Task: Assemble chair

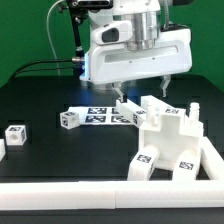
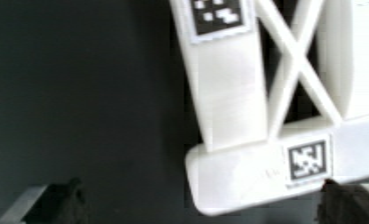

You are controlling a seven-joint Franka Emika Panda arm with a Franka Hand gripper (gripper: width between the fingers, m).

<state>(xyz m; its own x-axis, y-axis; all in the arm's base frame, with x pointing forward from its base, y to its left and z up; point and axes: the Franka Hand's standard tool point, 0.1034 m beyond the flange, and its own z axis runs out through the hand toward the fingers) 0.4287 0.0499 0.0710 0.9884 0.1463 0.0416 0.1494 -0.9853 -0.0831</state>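
**Fig. Exterior and wrist views.** The end effector (image 1: pixel 142 96) hangs vertically, fingers down, just above the part-built chair (image 1: pixel 172 135). The chair stands on the counter (image 1: pixel 40 98) toward the exterior view's right, beside the marker board (image 1: pixel 100 114). The jaws are spread wide and hold nothing (a tagged, cross-braced slab (image 2: pixel 252 100) reaches past the right fingertip). The slab's long axis appears to cross the line between the fingertips, but a straight descent would not bracket it.

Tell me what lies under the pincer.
Below the open pincer sits the tagged white chair part, resting on the black table. Whatever lies beneath that part is covered.
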